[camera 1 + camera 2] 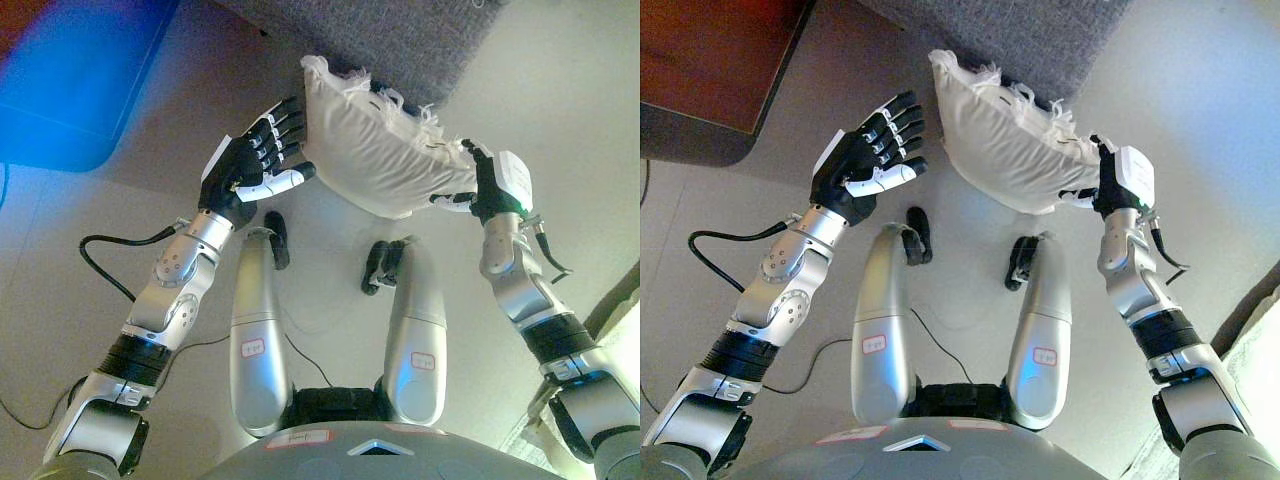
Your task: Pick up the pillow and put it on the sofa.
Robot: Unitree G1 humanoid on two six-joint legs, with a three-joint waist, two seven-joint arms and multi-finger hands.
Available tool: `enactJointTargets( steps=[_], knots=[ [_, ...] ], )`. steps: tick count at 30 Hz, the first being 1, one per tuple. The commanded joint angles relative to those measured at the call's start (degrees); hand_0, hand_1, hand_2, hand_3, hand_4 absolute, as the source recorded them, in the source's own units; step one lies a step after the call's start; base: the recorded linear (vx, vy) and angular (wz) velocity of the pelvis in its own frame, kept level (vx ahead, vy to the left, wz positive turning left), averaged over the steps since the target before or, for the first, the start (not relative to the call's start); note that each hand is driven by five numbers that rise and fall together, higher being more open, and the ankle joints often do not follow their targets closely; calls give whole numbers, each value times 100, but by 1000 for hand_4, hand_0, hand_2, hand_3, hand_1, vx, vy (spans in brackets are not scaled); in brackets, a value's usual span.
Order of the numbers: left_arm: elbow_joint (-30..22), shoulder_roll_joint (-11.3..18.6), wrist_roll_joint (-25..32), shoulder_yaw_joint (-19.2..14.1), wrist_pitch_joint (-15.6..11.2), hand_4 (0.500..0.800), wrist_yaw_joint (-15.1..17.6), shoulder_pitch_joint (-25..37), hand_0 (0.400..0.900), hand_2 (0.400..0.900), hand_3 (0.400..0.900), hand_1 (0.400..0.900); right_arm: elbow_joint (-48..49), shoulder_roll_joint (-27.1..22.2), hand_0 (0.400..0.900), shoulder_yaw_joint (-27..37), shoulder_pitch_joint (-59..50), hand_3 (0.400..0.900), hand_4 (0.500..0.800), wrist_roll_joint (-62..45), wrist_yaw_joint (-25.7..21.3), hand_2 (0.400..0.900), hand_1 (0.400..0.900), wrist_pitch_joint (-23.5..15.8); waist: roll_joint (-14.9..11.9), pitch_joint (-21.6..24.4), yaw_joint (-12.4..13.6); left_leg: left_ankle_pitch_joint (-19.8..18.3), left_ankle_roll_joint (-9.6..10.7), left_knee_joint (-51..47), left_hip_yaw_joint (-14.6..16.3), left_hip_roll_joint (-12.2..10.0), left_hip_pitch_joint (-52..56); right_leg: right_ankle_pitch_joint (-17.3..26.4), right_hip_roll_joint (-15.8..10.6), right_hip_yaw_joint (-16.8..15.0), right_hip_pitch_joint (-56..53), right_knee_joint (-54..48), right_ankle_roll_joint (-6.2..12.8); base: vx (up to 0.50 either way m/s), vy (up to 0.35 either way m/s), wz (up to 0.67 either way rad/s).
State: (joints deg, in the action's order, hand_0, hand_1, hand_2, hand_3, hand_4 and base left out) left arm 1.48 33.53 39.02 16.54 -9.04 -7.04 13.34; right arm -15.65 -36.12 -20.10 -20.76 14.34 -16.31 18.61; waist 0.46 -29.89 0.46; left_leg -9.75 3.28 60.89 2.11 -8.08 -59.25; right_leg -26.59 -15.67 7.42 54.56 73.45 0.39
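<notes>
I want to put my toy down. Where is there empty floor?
Bare floor lies right of the white pillow and grey sofa. It is crowded where the left hand and right hand flank the pillow.

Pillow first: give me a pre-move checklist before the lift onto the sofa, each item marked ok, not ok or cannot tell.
1. Left hand against the pillow: cannot tell. Fingers straight; the left eye view shows them at the pillow's edge, the right eye view shows a gap.
2. Right hand on the pillow: cannot tell. It sits at the pillow's right end, fingers mostly hidden.
3. Hands on opposite ends: ok.
4. Pillow lifted off the floor: cannot tell.
5. Sofa within view: ok, its grey edge lies just beyond the pillow.
</notes>
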Motion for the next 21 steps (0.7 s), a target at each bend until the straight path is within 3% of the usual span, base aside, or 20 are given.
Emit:
enactJointTargets(
  steps=[1, 21],
  knots=[
    [-791, -25, -98, -113, -590, 800, -141, 323, 900, 900, 900, 900, 50, -514, 900, 91, -580, 900, 800, -310, 66, 900, 900, -23, 240, 10, 74, -1340, -509, 968, 296, 159, 221, 147, 180, 88, 214, 350, -16, -41, -22, 7],
    [-627, 155, 133, -6, -376, 800, -246, 808, 900, 900, 900, 900, -1462, -873, 900, -448, -2296, 900, 800, -696, 363, 900, 900, 349, 445, 10, 294, -1855, -528, 2669, 230, 122, -1024, -324, -142, -61, 1449, 2047, -20, -11, -1, 6]
  ],
)
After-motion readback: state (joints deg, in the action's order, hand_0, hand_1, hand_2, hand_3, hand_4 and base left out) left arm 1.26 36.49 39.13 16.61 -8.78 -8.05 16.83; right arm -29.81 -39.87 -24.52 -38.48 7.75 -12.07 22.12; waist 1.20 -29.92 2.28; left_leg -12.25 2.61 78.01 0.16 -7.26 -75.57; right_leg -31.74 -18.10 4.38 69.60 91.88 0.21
